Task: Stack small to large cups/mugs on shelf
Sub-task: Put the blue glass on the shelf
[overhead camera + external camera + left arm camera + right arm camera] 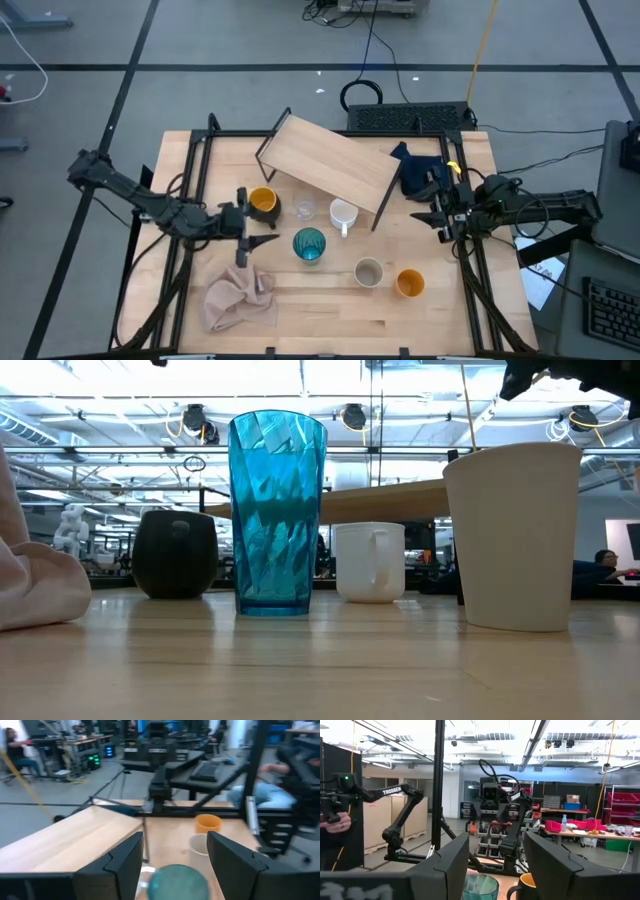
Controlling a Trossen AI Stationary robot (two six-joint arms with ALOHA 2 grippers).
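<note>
The shelf (330, 165), a light-wood board on black wire legs, stands askew at the far middle of the table. In front of it stand the black mug with orange inside (263, 202), a tiny clear glass (304, 209) and the white mug (343, 215). Nearer are the teal tumbler (309, 245), beige cup (369, 272) and orange cup (410, 284). My left gripper (262, 226) hovers open and level just left of the tumbler (177, 882). My right gripper (437, 215) is open at the table's right, holding nothing (496, 865).
A pink cloth (240, 300) lies crumpled at the near left. A navy cloth (420, 170) sits by the shelf's right end. A keyboard (410, 117) rests beyond the far edge. Bare wood shows along the near edge.
</note>
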